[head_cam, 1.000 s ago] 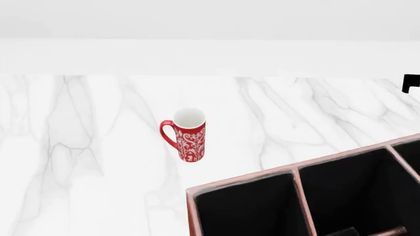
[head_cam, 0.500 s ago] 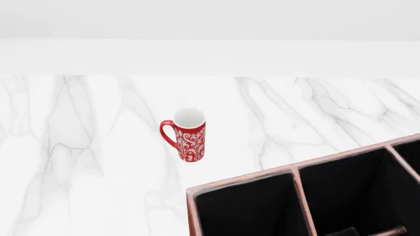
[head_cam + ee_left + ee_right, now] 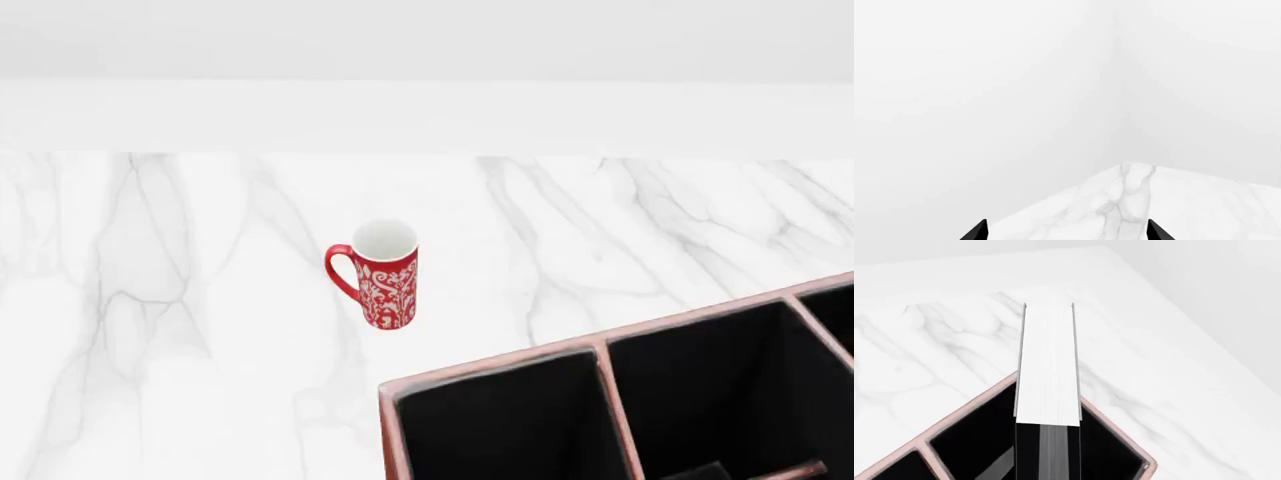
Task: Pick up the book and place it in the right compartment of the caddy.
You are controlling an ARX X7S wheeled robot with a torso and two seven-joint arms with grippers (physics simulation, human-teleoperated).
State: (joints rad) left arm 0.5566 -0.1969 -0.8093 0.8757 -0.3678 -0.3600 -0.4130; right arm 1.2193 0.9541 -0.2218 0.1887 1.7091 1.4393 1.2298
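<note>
Where head view lacks it, book (image 3: 1047, 365) over caddy (image 3: 974, 412) (wrist)

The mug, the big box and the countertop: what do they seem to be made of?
The mug looks like glazed ceramic: smooth white inside, red-and-white pattern outside. The box has a reddish-brown leather-like rim with pale edges and a matte black lining, perhaps fabric; it is hard to say. The countertop looks like polished white marble with grey veins, though it could be an imitation.
</note>
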